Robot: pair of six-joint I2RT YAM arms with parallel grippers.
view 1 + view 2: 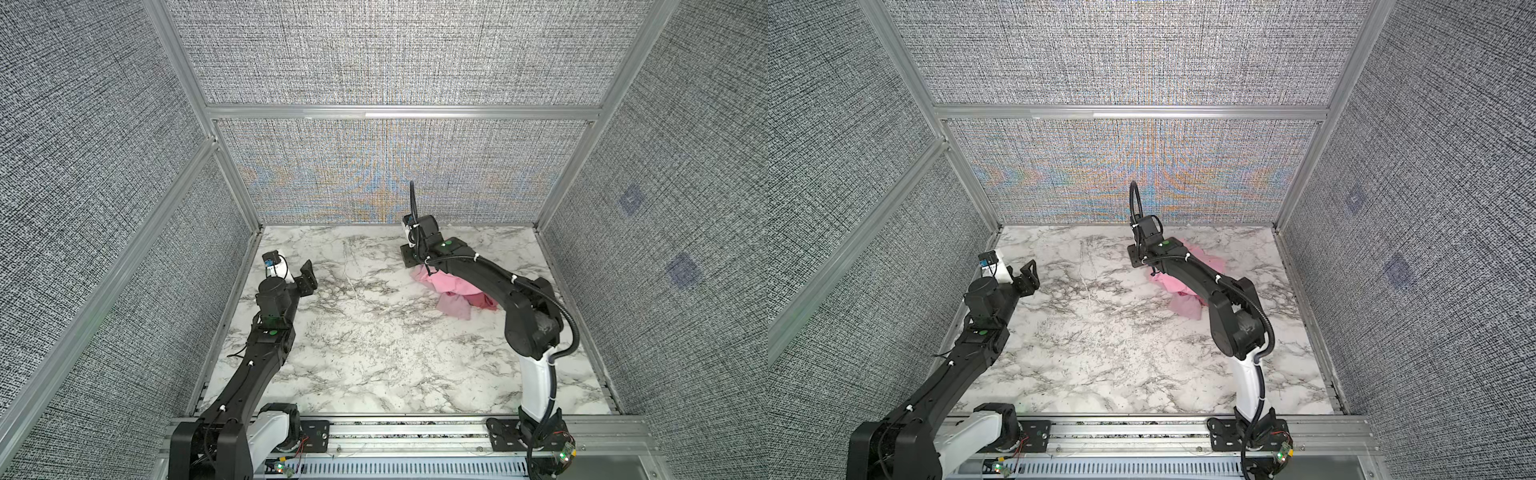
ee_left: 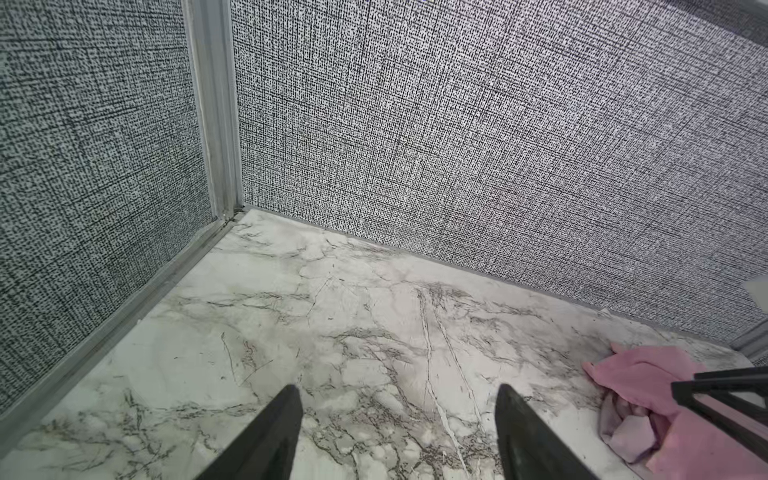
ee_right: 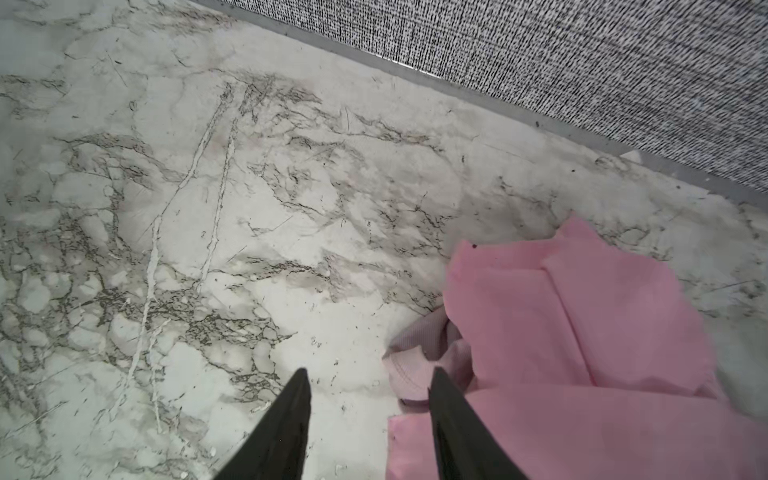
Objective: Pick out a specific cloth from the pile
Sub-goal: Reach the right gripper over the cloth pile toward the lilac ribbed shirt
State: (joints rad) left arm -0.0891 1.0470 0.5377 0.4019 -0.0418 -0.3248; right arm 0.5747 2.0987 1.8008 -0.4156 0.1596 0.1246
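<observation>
The pile point(image 1: 453, 291) lies at the back right of the marble table in both top views. On top is a bright pink cloth point(image 3: 582, 316), with a dark rose-red one point(image 1: 484, 301) on the pile's right. The cloth point(image 3: 415, 361), pale mauve, pokes out at the pile's left edge and front point(image 1: 455, 311). My right gripper point(image 3: 370, 374) points down at the pile's left edge. Its jaws stand part open over bare marble, one finger point(image 3: 444, 399) hanging above the cloth's edge, nothing held. My left gripper point(image 2: 399, 388) hovers open and empty at the far left point(image 1: 305, 274).
Grey woven walls with aluminium rails enclose the table point(image 1: 374, 340) on three sides; the back wall point(image 3: 582, 62) runs just behind the pile. My right forearm point(image 1: 490, 282) crosses over the pile and hides its middle. The right gripper's frame point(image 2: 723, 395) shows in the left wrist view.
</observation>
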